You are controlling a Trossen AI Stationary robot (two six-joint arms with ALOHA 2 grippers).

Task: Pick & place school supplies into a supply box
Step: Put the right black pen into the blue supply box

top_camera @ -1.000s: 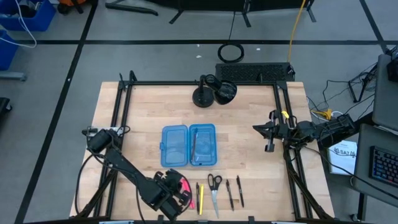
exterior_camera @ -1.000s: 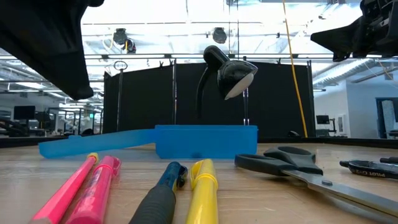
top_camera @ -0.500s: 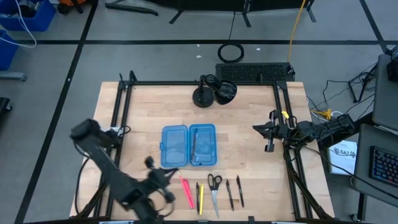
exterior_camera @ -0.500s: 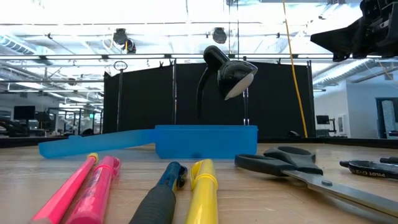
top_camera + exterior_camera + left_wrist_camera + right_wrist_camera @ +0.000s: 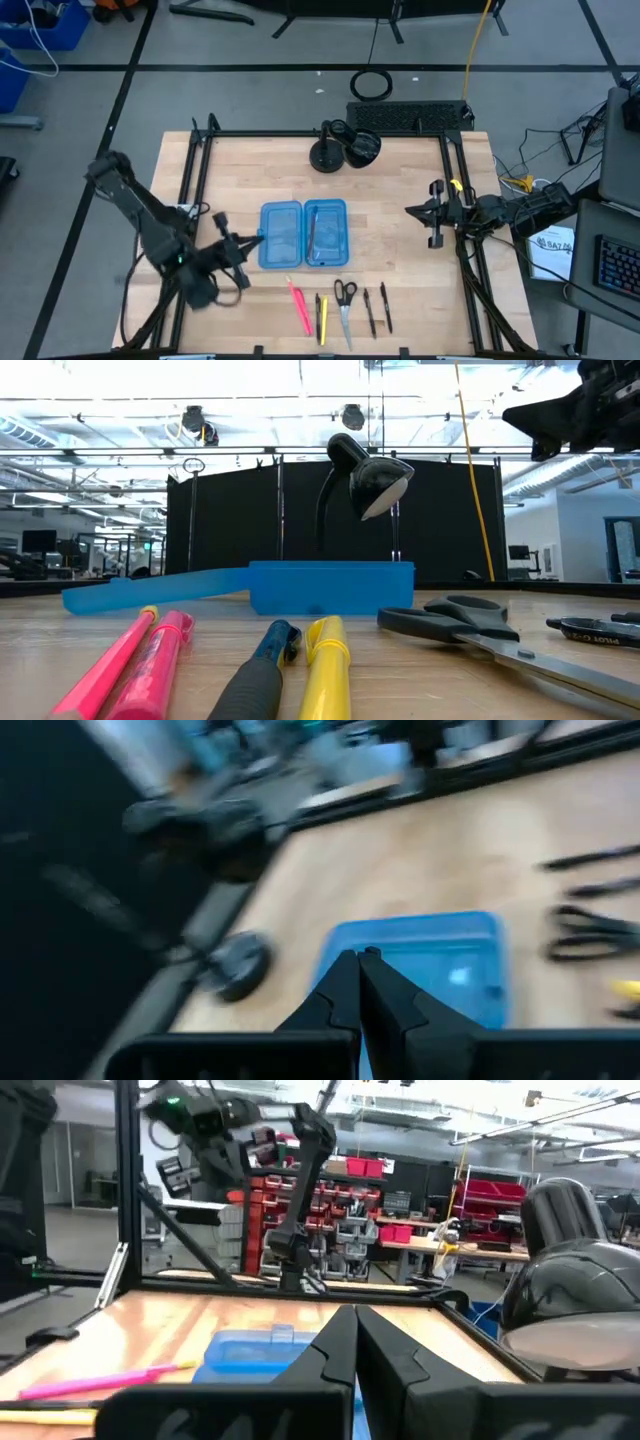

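The supply box (image 5: 304,234), translucent blue, lies open on the table's middle with both halves flat; a thin dark thing lies in its right half. The school supplies lie in a row near the front edge: two pink pens (image 5: 300,306), a black and a yellow pen (image 5: 321,316), scissors (image 5: 345,303) and two black pens (image 5: 376,308). My left gripper (image 5: 250,243) hovers shut and holding nothing, just left of the box, pointing at it (image 5: 430,965). My right gripper (image 5: 412,208) waits shut at the table's right side, off the surface.
A black desk lamp (image 5: 340,148) stands at the table's far edge, behind the box. A black metal frame (image 5: 200,180) runs along the table's left, right and far sides. Bare wood lies between the box and the right gripper.
My left gripper has risen from beside the pink pens at the front edge. It has gone toward the table's left and far side, rolling as it went, and now points at the box. It stays shut. The pens and the scissors lie as before.
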